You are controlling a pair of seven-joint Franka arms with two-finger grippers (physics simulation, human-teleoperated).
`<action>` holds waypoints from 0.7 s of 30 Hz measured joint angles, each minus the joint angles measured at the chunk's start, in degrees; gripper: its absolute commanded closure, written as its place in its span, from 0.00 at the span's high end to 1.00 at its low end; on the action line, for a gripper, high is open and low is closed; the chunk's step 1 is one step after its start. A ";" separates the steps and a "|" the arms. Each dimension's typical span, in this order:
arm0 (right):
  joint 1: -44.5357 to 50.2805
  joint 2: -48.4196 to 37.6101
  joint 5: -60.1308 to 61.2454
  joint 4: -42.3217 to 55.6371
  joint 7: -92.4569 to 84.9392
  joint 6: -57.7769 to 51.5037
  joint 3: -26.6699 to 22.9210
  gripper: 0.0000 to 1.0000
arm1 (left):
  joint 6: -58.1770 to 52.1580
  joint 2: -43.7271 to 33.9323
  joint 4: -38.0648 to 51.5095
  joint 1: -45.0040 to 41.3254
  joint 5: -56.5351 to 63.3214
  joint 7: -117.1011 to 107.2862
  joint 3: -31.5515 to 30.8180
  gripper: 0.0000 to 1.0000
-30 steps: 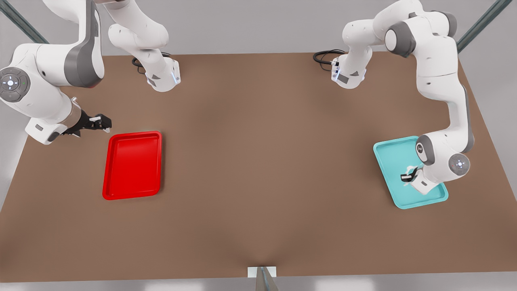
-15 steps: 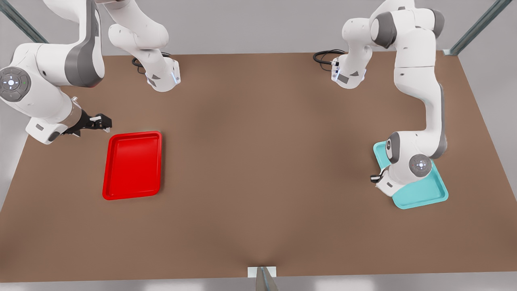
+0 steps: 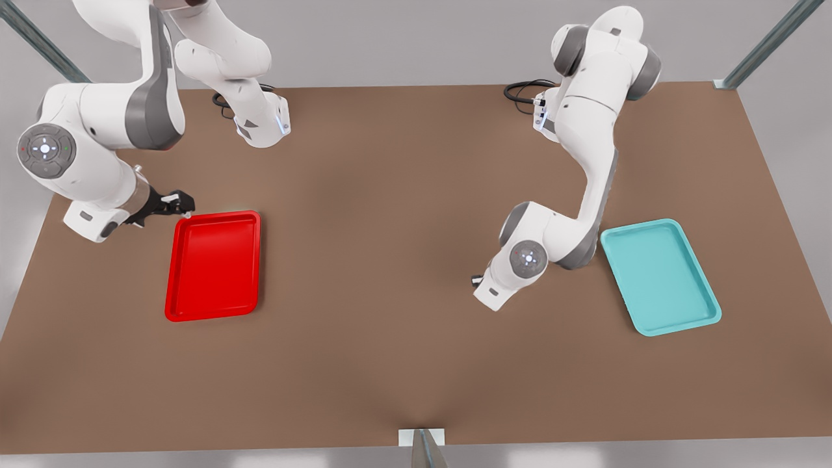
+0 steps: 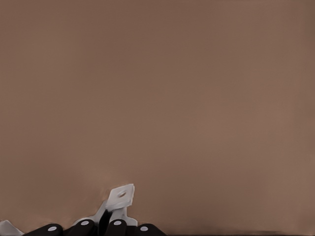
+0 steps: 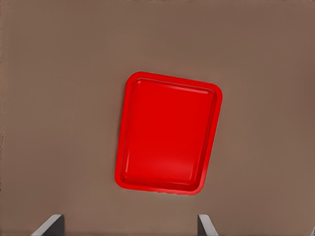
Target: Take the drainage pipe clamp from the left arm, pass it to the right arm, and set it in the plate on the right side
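white drainage pipe clamp (image 4: pixel 119 200) pinched in left gripper (image 4: pixel 101 228); align right gripper (image 5: pixel 130 223), spread and empty, at red plate's (image 3: pixel 214 265) 10 o'clock, squarely.

Soft, even overhead light; the desk (image 3: pixel 403 273) shows a darker patch at its centre, faint arm shadows, gloss on the red plate (image 3: pixel 214 266).

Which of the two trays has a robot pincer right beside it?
The red tray: the right pincer hangs at its far corner. The teal tray has none beside it.
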 measured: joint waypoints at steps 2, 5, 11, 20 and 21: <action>1.36 0.40 -0.27 0.39 0.04 0.10 0.03 1.00 | -1.04 2.44 4.49 -1.78 -0.16 -7.02 -1.16 0.21; 4.93 3.81 -0.69 3.39 0.16 0.21 0.09 1.00 | -1.84 6.05 10.92 -4.39 -1.28 -18.14 -1.51 0.21; 16.85 13.59 -0.47 11.05 2.36 1.88 0.17 1.00 | 0.01 8.68 14.63 -7.10 -3.86 -40.47 -2.44 0.21; 22.68 18.49 1.86 9.92 10.41 10.25 0.14 1.00 | 7.56 11.34 18.34 -9.08 -8.37 -68.12 -2.78 0.21; 22.83 18.63 2.31 9.59 11.22 11.25 0.14 1.00 | 8.31 11.46 18.49 -9.33 -8.45 -70.51 -2.78 0.21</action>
